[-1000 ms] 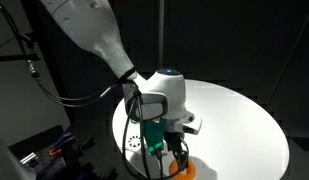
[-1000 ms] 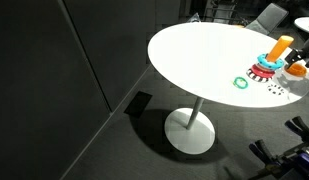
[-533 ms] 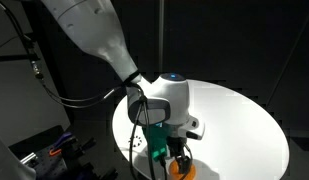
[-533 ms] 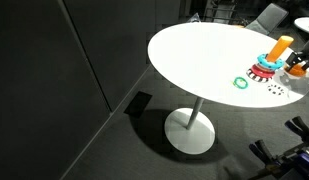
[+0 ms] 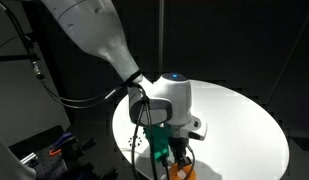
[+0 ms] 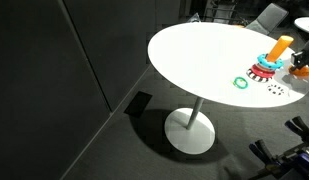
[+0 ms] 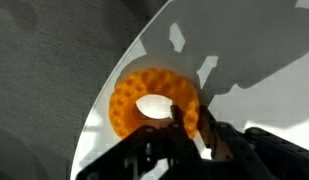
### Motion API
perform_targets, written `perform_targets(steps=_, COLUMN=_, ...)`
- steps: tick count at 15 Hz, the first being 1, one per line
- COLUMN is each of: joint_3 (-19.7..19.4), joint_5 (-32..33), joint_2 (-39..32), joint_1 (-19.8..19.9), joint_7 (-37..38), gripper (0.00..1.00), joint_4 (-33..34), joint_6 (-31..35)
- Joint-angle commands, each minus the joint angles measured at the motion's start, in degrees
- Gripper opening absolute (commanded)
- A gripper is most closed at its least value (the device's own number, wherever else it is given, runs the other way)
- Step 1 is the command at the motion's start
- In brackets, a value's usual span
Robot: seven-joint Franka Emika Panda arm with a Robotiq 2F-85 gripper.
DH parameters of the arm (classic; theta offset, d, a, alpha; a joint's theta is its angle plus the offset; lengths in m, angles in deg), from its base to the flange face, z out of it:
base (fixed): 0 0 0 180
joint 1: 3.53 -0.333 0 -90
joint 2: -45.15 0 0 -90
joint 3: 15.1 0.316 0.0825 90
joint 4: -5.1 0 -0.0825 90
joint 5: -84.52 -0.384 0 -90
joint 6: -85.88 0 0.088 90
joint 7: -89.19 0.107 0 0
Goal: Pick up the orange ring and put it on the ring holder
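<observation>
Since the earlier frames the wrist has sunk a little toward the table (image 5: 244, 125), and the jaws have drawn in from wide to narrow. In the wrist view the gripper (image 7: 194, 126) pinches the near wall of the orange ring (image 7: 144, 105), with one finger down in the hole and the other outside the rim. The ring appears to lie flat on the tabletop, close to the table's edge.

The bite takes only one side of the ring. On the lift the ring may therefore swing or hang tilted from the fingers, and its hole would then not face the peg squarely. The wall is rounded plastic, so an off-centre squeeze could pop it free. So near the edge, a dropped ring could roll off the table.

The ring holder (image 6: 264, 70) stands on the same table, with a green ring (image 6: 240, 82) and a black-spotted white ring (image 6: 277, 89) near its base. A low carry could knock any of them.

In an exterior view the arm (image 5: 94, 40) reaches down from above and bends sharply at the wrist. The gripper points nearly straight down over the ring, whose orange shows just under the fingers.
</observation>
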Motion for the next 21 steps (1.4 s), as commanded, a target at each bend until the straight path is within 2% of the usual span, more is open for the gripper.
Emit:
perform_targets(steps=1, joint_3=0.7, joint_5=-1.2, joint_2=-0.5, joint_1=0.9, joint_7=-1.5, gripper=0.04, joint_4=1.1, joint_6=-0.5)
perform_targets(steps=9, joint_3=-1.0, joint_5=0.2, joint_2=2.9, joint_1=-1.4, joint_7=0.6, gripper=0.05, joint_4=0.1, joint_6=-2.5)
perform_targets(steps=14, joint_3=-2.8, joint_5=2.0, joint_2=7.6, joint_1=-4.9, joint_7=2.5, gripper=0.04, joint_4=-0.4, joint_6=-6.2)
perform_targets(steps=21, joint_3=-5.1, joint_5=9.3, joint_2=17.3, joint_1=-10.7, joint_7=9.4, gripper=0.05, joint_4=-1.1, joint_6=-13.0)
